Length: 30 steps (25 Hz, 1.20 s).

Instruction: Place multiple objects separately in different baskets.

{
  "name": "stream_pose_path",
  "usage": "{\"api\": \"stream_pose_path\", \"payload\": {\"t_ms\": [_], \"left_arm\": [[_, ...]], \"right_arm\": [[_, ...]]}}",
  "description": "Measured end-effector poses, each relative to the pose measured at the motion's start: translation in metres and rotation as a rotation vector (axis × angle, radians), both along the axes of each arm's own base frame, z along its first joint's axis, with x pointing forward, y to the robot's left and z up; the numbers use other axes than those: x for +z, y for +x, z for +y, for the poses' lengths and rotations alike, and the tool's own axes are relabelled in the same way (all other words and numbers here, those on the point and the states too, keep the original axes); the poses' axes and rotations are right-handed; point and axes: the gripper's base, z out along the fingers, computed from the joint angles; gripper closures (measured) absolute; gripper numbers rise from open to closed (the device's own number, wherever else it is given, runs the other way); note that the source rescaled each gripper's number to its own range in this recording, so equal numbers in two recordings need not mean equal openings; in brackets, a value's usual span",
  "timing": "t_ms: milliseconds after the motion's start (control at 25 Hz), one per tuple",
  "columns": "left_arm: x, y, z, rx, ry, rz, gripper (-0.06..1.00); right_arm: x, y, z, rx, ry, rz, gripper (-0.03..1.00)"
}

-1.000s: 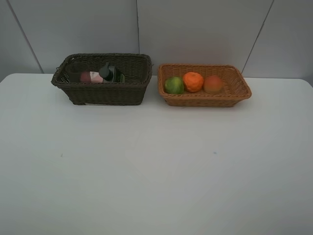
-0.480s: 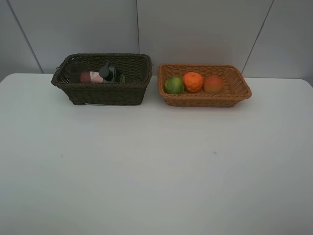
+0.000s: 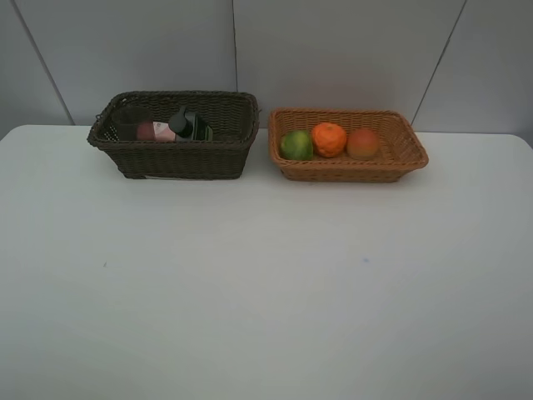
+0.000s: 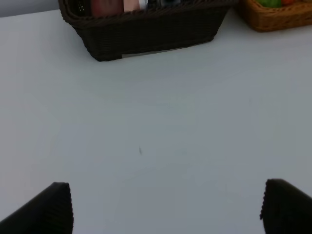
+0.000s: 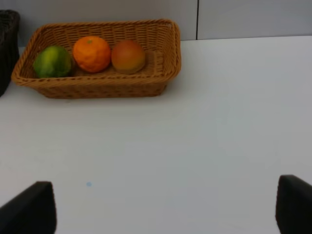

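Nothing had shifted over the last second; the high view matched the earlier ones item for item, and that stillness read to me as a job finished rather than one paused.

The dark brown basket [image 3: 173, 133] sat in the upper left of the high view, against the wall. Inside it lay the pink tube [image 3: 155, 131] with its white cap, the dark green pump bottle [image 3: 190, 126] leaning beside it, and what looked like the mauve cup [image 3: 130, 122] at the left end, though it was dim and hard to make out. The light tan basket [image 3: 347, 143] stood just beside it, upper centre-right, the two rims near but apart. In it sat a row of three: the green citrus [image 3: 296, 145], the orange [image 3: 329, 139] and the peach-like fruit [image 3: 363, 143], the fruits close together.

The white table [image 3: 266, 283] filled the rest of the frame, and no arm showed in the high view at all. In the wrist views, the left gripper [image 4: 165, 207] stood spread wide with nothing between its fingertips, well above the tabletop and well back from the dark basket. The right gripper [image 5: 168, 207] was likewise wide and held nothing, facing the tan basket from well apart.

By my judgement the sorting was complete: fruit in one basket, toiletries and cup in the other.
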Motion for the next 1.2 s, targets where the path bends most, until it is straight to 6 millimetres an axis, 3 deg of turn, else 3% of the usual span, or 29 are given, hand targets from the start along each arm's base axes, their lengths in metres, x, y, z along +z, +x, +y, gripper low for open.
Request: {"api": "stream_pose_path", "payload": {"t_ms": [1200], "left_arm": [[0.0, 0.0002, -0.0008, 0.076, -0.006, 0.001, -0.05]], "right_arm": [[0.0, 0.0, 0.0, 0.0, 0.0, 0.0, 0.01]]}}
